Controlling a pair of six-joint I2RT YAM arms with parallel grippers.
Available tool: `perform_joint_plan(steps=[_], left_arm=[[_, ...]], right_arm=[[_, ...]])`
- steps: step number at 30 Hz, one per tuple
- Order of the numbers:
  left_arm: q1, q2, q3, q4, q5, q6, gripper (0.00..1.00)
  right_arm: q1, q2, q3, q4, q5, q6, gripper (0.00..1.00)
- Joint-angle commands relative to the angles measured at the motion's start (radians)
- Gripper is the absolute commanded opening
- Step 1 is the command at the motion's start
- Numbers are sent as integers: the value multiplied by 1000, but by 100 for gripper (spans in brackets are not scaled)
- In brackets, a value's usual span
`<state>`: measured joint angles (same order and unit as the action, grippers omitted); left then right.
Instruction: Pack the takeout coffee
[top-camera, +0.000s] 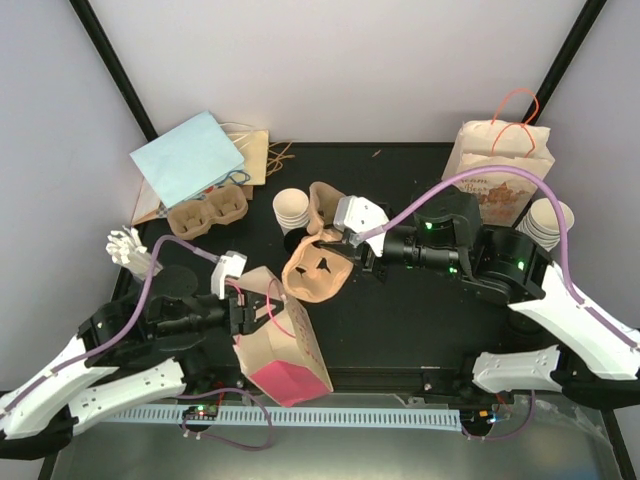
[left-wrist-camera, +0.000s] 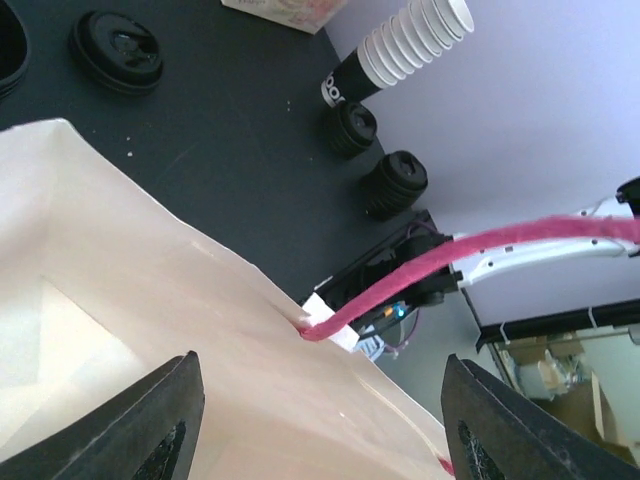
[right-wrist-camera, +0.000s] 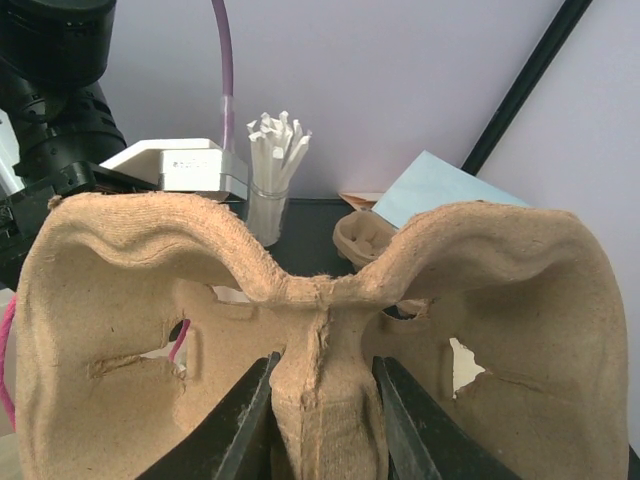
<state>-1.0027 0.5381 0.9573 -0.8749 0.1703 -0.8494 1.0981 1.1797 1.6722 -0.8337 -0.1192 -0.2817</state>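
Note:
My right gripper (top-camera: 357, 250) (right-wrist-camera: 325, 405) is shut on the central ridge of a brown pulp cup carrier (top-camera: 318, 272) (right-wrist-camera: 150, 260), held tilted above the table's middle. Just below-left of it stands a tan paper bag (top-camera: 285, 350) (left-wrist-camera: 150, 330) with a pink base and pink handle (left-wrist-camera: 480, 245), its mouth facing the carrier. My left gripper (top-camera: 250, 312) (left-wrist-camera: 318, 385) is open, its fingers wide apart on either side of the bag's wall near the rim. A stack of takeout coffee cups (top-camera: 291, 208) stands behind the carrier.
A second carrier (top-camera: 208, 210) and a blue bag (top-camera: 190, 155) lie at the back left, with a cup of stir sticks (top-camera: 125, 245) nearby. A patterned bag (top-camera: 500, 165) and another cup stack (top-camera: 550, 222) (left-wrist-camera: 410, 45) stand at the right. Black lids (left-wrist-camera: 398, 180) lie on the table.

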Motion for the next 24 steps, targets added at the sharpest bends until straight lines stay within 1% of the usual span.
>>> perform_joint_plan(steps=[1,6,8,9,13,15,17,24], left_arm=[[3,40,-19,110,-39,-58,67],[4,93,0,158,-112,-47,64],[3,89,-4,207,-122,-29,60],[3,85,-6,230,-130,-24,56],[4,64,-8,304,-156,1,19],[3,64,-1,316,-169,10,3],[4,76,11,324,-168,27,1],[8,202,122,329,-101,117,2]], right_arm=[[-1,-46,-54,74,67,19,26],[-1,-114,-114,89,147,49,25],[-2,-143,-134,92,182,65,25],[-1,-157,-142,93,199,75,26],[-1,-208,-164,73,275,117,25],[-2,-224,-166,53,310,138,25],[-1,-236,-174,33,347,159,25],[-1,-254,-182,-79,598,299,21]])
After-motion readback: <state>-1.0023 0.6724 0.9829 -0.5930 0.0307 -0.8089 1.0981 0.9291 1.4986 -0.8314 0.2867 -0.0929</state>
